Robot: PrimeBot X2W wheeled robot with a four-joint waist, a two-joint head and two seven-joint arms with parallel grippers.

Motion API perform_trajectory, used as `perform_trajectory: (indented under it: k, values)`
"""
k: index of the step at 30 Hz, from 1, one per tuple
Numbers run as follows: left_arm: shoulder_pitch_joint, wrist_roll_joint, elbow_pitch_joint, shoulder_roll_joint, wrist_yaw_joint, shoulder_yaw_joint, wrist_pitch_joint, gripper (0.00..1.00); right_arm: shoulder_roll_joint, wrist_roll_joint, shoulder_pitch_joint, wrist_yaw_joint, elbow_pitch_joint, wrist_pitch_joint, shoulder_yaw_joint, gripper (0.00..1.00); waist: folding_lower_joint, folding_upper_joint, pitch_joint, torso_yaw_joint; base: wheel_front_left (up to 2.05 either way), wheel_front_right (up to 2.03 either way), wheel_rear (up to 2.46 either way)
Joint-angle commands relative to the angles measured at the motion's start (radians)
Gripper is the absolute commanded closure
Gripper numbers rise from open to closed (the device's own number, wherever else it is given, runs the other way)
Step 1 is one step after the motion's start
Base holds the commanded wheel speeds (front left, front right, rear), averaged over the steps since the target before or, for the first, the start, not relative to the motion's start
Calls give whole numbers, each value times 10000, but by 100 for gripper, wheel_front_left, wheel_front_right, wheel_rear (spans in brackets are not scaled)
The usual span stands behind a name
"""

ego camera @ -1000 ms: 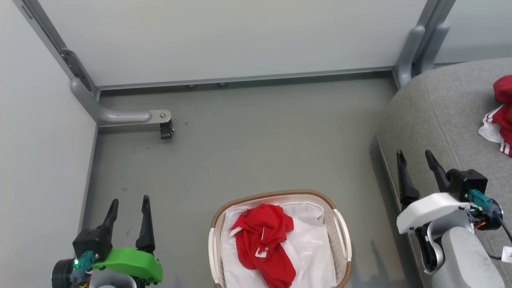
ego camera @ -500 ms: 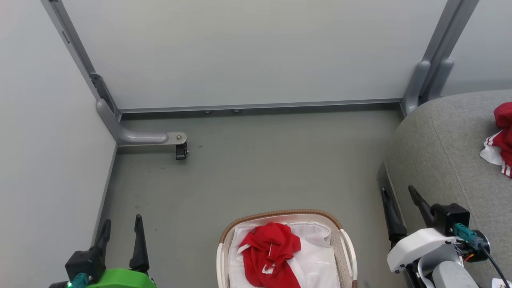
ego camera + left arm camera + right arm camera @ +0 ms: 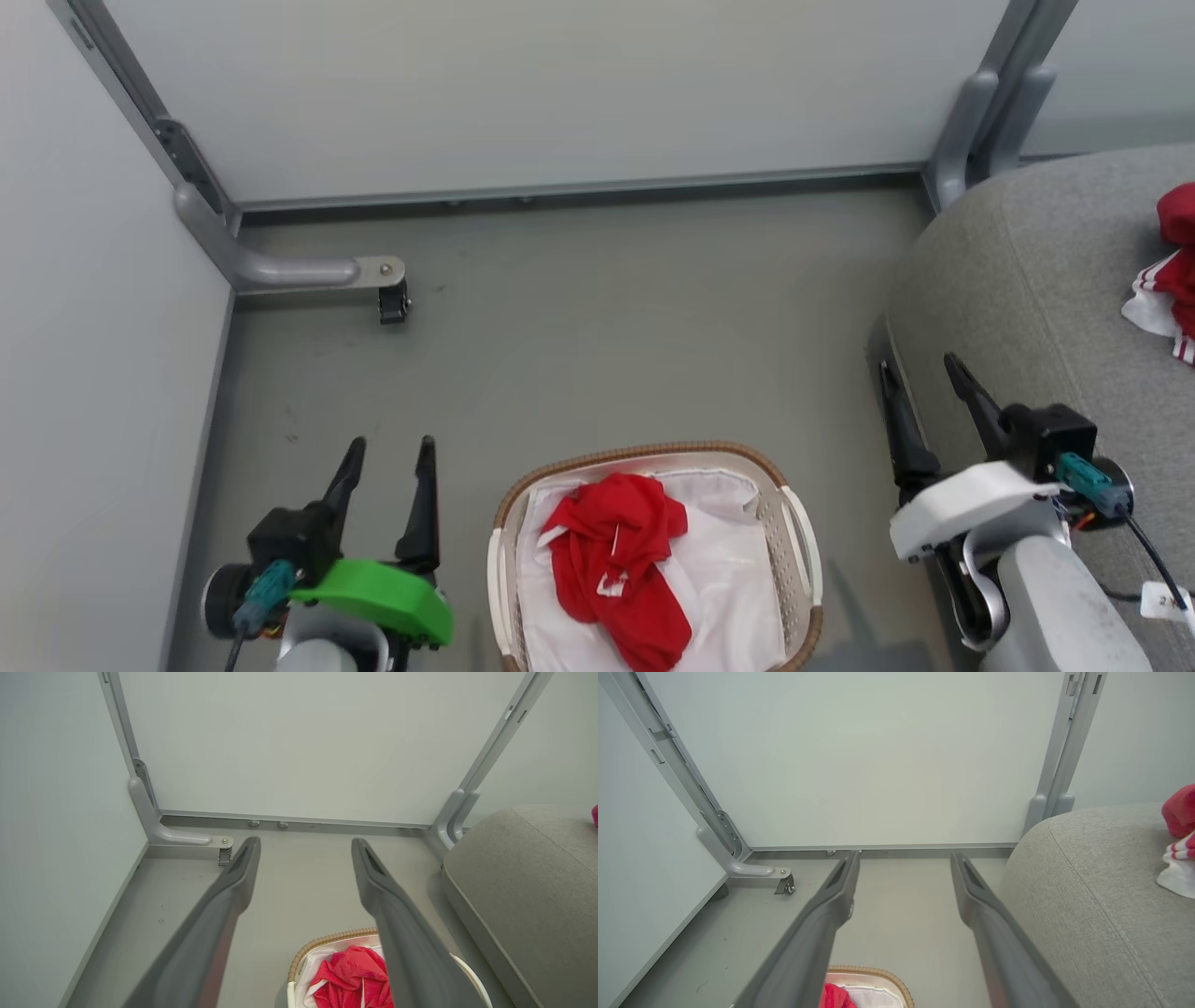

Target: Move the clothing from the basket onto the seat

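Grey floor (image 3: 597,355), pale walls (image 3: 560,93) all round. One red garment (image 3: 616,565) lies crumpled in the basket (image 3: 644,455), on its white liner (image 3: 738,579). A second garment (image 3: 1174,271) already rests on the seat (image 3: 1018,280), well off to the right. I'd judge the job partly done, with one piece left. The left gripper (image 3: 392,441) hangs just beside the basket and the right gripper (image 3: 917,362) by the seat's edge, both with jaws spread wide and empty.
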Motion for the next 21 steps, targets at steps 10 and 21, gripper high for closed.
perform_trajectory:
  k: [10,21]
  values:
    - [-2625,-700,2014,36,-28,-2210,11,0,41,103,-1917,-8,-771,-2,566,0,1,34,3782,-1387,0,0,0]
    - [-4862,-1596,5094,50,-27,-4761,9,0,79,458,-3162,-8,-1514,-1,1244,0,1,34,6165,-2237,0,0,0]
